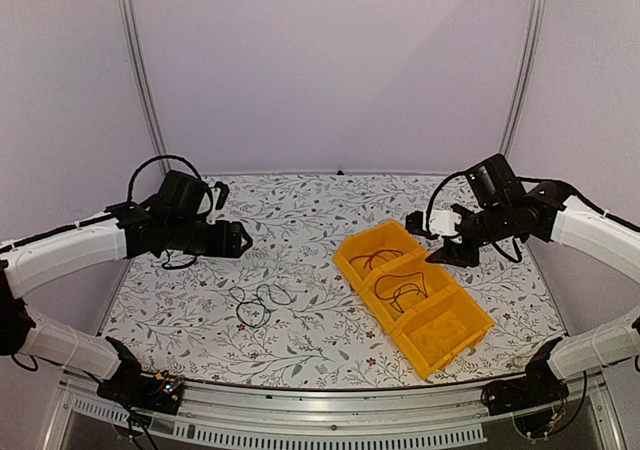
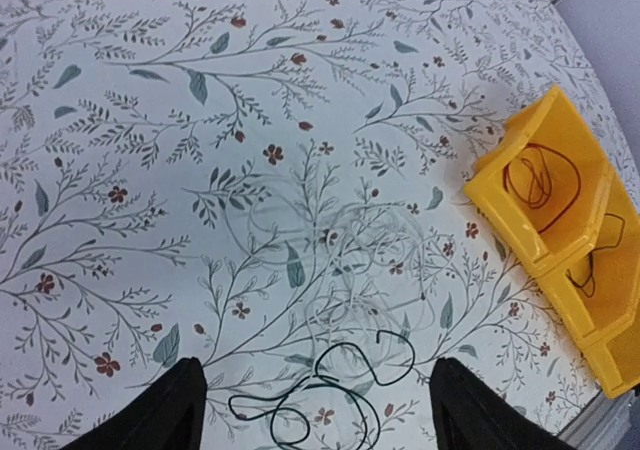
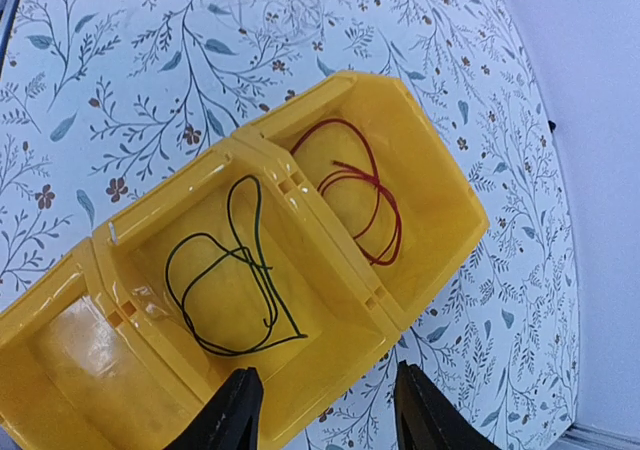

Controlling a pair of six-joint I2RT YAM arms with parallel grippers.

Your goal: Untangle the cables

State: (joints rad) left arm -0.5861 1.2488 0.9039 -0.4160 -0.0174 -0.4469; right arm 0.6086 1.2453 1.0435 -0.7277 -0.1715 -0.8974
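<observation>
Left gripper (image 2: pixel 315 368) hangs over the flowered table (image 1: pixel 300 210), fingers spread wide, nothing between them. Directly beneath it on the surface lies a black cable (image 2: pixel 330 395) in loose loops. Just beyond that is a white cable (image 2: pixel 340 260) (very faint against the pattern, easy to miss). The white's near loops appear to cross the black's top loop. I cannot tell how far the two are entwined.

Right gripper (image 3: pixel 328 372) is poised above the yellow bins (image 3: pixel 440 195), jaws parted and holding nothing. The three bins sit joined in a diagonal row toward the right side of the table.
- Far-end bin: a red cable (image 3: pixel 365 185) lies loose on its floor.
- Middle bin: a dark cable (image 3: pixel 235 280), black or near it, also loose, in a few open loops.

Red and dark are in separate compartments with a wall between them, not touching. Both are well apart from the pair on the table.
</observation>
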